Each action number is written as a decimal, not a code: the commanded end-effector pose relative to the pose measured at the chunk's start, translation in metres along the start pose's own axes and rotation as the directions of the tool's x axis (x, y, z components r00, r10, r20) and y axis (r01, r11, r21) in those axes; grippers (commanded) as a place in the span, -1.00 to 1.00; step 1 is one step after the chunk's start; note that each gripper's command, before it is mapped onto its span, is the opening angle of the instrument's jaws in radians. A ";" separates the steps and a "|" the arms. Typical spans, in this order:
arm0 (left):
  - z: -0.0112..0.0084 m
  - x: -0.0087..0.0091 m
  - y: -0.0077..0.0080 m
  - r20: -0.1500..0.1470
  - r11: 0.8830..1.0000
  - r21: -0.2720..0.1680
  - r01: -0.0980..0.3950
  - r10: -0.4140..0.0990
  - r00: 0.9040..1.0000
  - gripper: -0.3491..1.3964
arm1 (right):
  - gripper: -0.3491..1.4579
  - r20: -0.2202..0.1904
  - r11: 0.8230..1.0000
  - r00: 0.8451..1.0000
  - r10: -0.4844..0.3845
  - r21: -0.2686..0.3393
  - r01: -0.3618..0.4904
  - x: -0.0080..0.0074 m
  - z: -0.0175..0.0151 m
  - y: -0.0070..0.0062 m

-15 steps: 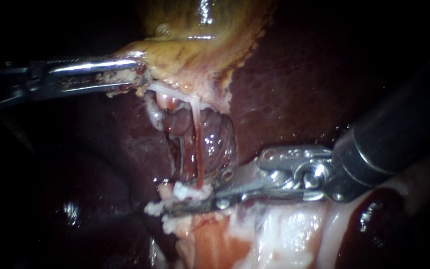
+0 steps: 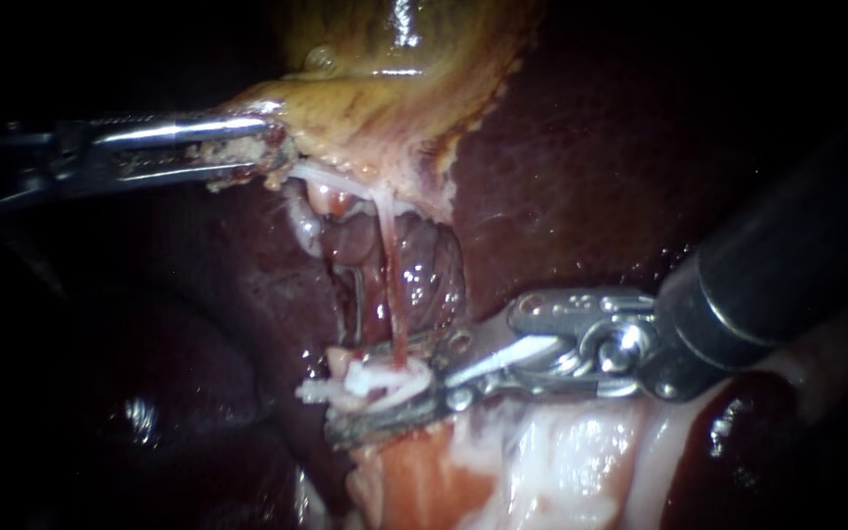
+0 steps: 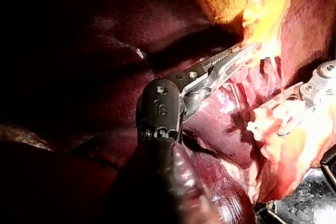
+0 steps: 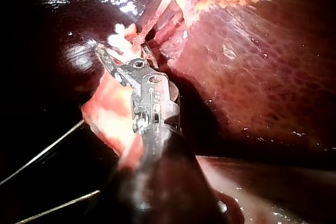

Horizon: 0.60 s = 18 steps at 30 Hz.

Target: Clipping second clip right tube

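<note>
Left instrument (image 2: 272, 152), jaws clamped on the gallbladder (image 2: 385, 108) edge at far left, by which the tube (image 2: 390, 275) is kept taut; right instrument (image 2: 375, 388), jaws parted about the tube's near end, judged placed for clipping.

No legible text, labels, brands, numbers or signs in any view, except an 'IS' mark on both instrument wrists.

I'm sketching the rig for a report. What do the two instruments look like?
Left instrument: slim, shiny silver jaws with toothed inner faces on a dark shaft; its wrist view shows a black rounded joint housing with silver pins. Right instrument: thick black shaft, silver riveted wrist links, long narrow silver jaws. Markings are stamped on both wrists.
</note>
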 end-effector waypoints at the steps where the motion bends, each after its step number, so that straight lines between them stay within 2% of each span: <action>1: -0.0001 0.0000 0.0000 0.000 1.000 -0.001 -0.001 0.001 1.000 -1.00 | -0.06 -0.004 1.000 1.000 -0.001 0.003 0.001 -0.0001 -0.0002 0.0002; 5: -0.0002 0.0000 -0.0001 0.000 1.000 -0.002 -0.001 0.001 1.000 -1.00 | -0.06 -0.039 1.000 0.999 0.004 0.022 -0.003 -0.0007 -0.0017 0.0009; 10: -0.0003 0.0000 -0.0001 0.001 1.000 -0.003 -0.001 0.001 1.000 -1.00 | -0.06 -0.115 0.997 0.992 0.060 0.065 -0.053 0.0001 -0.0039 0.0016; 15: -0.0004 0.0000 -0.0001 0.001 1.000 -0.003 -0.001 0.001 1.000 -1.00 | -0.06 -0.166 0.991 0.981 0.103 0.098 -0.087 0.0008 -0.0047 0.0014; 18: -0.0004 0.0000 -0.0002 0.001 1.000 -0.003 -0.001 0.001 1.000 -1.00 | -0.06 -0.172 0.987 0.978 0.121 0.124 -0.100 0.0010 -0.0041 0.0010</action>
